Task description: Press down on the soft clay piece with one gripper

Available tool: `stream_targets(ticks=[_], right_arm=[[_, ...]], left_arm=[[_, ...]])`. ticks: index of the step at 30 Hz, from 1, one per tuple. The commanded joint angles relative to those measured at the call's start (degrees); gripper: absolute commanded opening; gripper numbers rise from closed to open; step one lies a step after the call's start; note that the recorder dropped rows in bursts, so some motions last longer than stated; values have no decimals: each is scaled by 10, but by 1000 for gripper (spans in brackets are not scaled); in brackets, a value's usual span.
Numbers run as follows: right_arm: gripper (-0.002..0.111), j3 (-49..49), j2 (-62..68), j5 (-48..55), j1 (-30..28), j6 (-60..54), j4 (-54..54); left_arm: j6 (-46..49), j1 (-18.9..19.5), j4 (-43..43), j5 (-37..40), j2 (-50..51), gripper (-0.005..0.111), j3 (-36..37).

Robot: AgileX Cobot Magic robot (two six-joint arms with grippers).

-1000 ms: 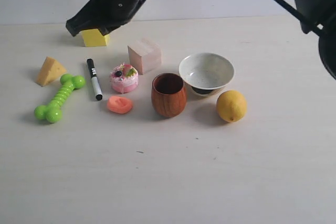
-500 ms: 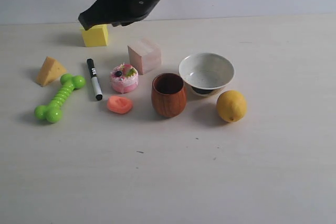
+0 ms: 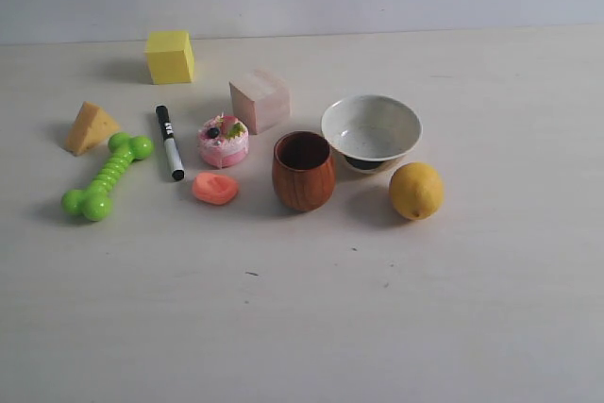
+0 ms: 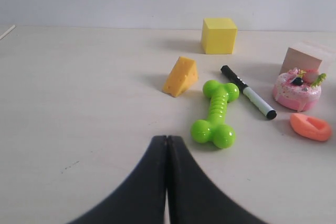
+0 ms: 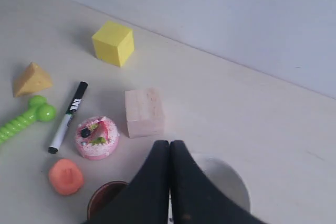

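Gripper of right arm (image 5: 169, 144), fingers pressed together, has pulled up away from yellow cube (image 3: 170, 56).

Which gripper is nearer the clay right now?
Right, probably. The right gripper hangs shut above the cup and bowl next to the clay. The left gripper sits low, beyond the bone from it.

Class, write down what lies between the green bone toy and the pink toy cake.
The black-and-white marker lies between the green bone toy and the pink toy cake. The exterior view shows this plainly.
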Motion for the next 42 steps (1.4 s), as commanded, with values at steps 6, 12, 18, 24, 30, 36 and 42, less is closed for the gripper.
stream_targets(ticks=[6, 12, 18, 24, 30, 36, 42], right_arm=[[0, 83, -185, 27, -2, 111, -99], [0, 112, -297, 113, -2, 242, -243], [0, 124, -366, 249, -2, 290, -249], [0, 125, -386, 255, -2, 277, -272], [0, 157, -392, 219, -17, 250, -283], [0, 271, -446, 49, -198, 215, -227], [0, 336, -507, -15, -312, 141, -155]], left_arm=[[3, -3, -3, -6, -1, 0, 1], [3, -3, -3, -6, -1, 0, 1], [3, -3, -3, -6, -1, 0, 1], [3, -3, -3, -6, -1, 0, 1], [3, -3, -3, -6, -1, 0, 1], [3, -3, -3, -6, -1, 0, 1], [3, -3, -3, -6, -1, 0, 1]])
